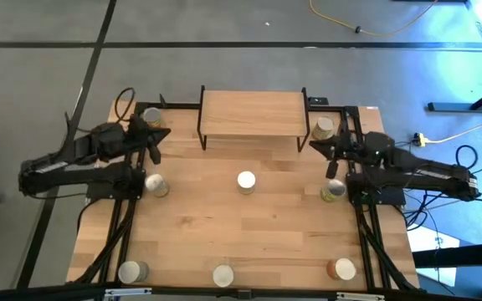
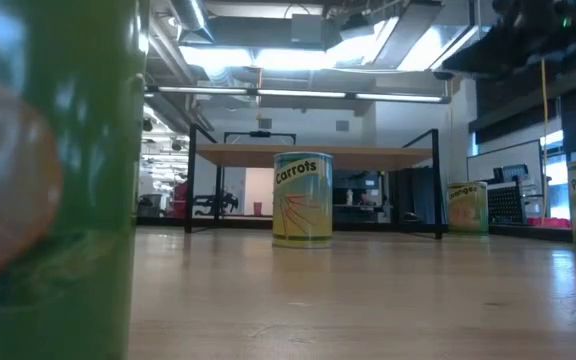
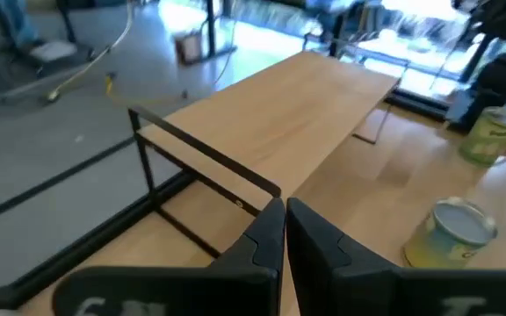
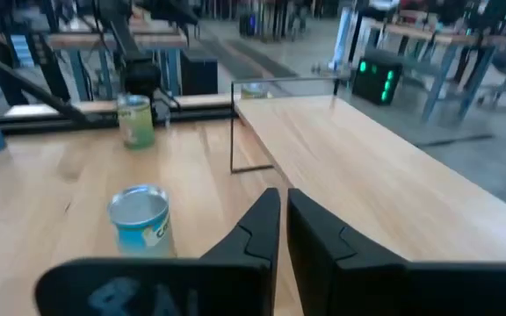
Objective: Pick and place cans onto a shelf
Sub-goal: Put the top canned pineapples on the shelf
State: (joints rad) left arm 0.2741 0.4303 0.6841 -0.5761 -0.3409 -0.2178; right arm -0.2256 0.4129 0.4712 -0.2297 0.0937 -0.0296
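- Wooden counter (image 1: 249, 230) carried the shelf (image 1: 252, 113) at its far edge.
- Left fingers (image 3: 279, 237) were closed and empty beside the shelf's left end.
- Right fingers (image 4: 279, 230) were closed, empty, by its right end.
- Cans (image 1: 246, 181) stood scattered on the counter, none on the shelf.

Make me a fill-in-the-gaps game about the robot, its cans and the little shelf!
1. The shelf has ___ cans on its top board.
2. The can in front of the shelf is labelled ___.
3. Both the left gripper and the right gripper hold ___.

Missing words: no; Carrots; nothing
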